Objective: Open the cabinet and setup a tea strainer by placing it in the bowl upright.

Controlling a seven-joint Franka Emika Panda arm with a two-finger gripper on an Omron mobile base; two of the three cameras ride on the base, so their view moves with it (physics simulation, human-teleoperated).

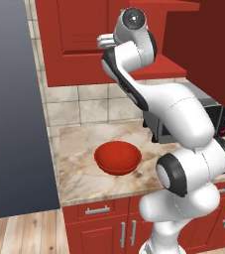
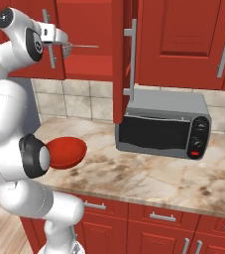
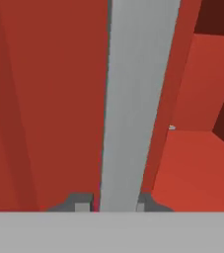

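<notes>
red everywhere up top: the cabinet (image 2: 183, 44) fills the wall, and your gripper (image 3: 116, 207) sits up at the handle (image 3: 138, 99) of its left door. in the hand view that long silver bar runs from 6 o'clock straight up to 12, and your two dark finger tips (image 3: 81, 203) stand narrow on either side of it at the bottom, pinched in on the bar.

in the right base view the wrist sits at about 10 o'clock, up against the left door. the tea strainer (image 2: 67, 48) shows just past the hand there, mesh cup by the hand and its thin handle pointing toward 3 o'clock, inside the cabinet opening. whether it rests on the shelf, you cannot tell from here. one door (image 2: 118, 59) already stands swung out edge-on, at 12 o'clock above the microwave (image 2: 163, 124).

down on the marble counter (image 1: 79, 149) the bowl (image 1: 117, 158) sits open side up. in the left base view it lies at around 7 o'clock of the microwave, well apart from the strainer overhead.
</notes>
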